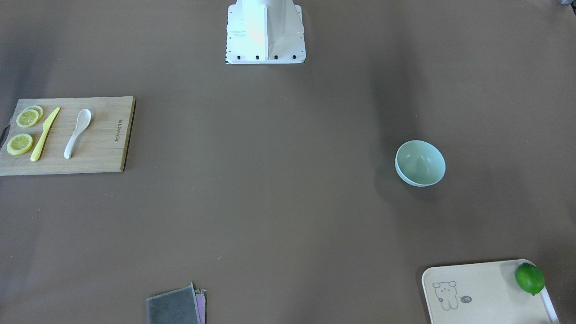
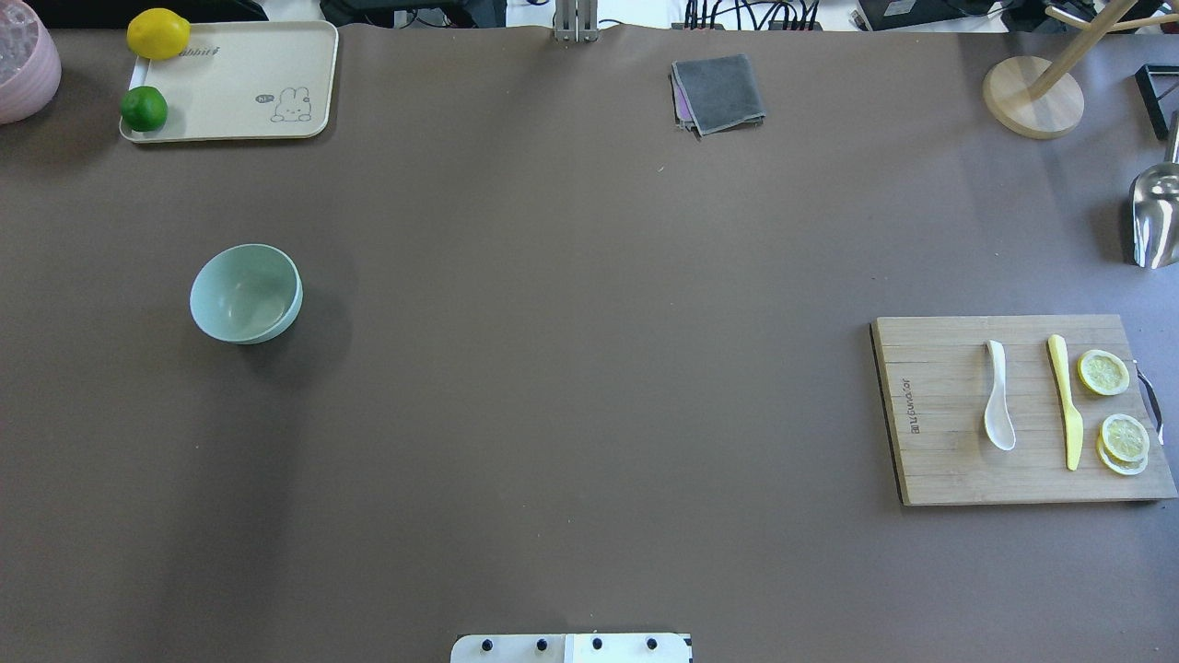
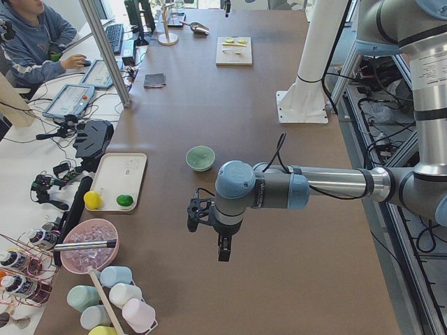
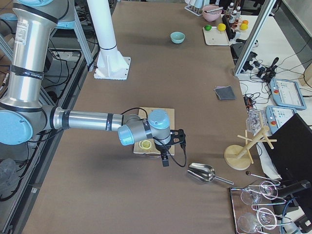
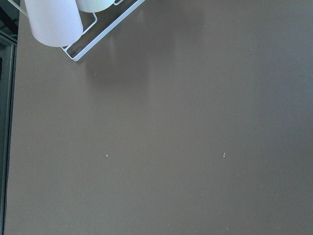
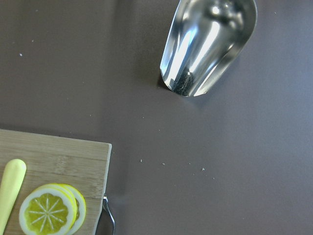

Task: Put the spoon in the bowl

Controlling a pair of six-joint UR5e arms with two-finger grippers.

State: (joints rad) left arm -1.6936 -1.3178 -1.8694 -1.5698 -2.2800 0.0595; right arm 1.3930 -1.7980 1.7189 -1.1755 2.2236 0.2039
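White spoon [image 2: 998,398] lies flat on wooden cutting board [image 2: 930,470] on right side of counter [image 2: 589,368], scoop end toward robot, handle pointing away, beside yellow knife [image 2: 1066,401] but not touching it; lemon slices [image 2: 1103,372] just past the knife. Mint bowl [image 2: 245,293] upright on counter's left side, well apart from board. Left fingers [image 3: 223,251] hang over bare counter near its left end, side view only, cannot tell if wide or narrow. Right fingers [image 4: 165,161] hang by board's outer edge near metal scoop [image 6: 208,44], apart from spoon, side view only, cannot tell either. Tray [image 2: 239,101] with lime [image 2: 144,109] and lemon [image 2: 158,34] in far left corner, folded grey cloth [image 2: 718,92] at far edge
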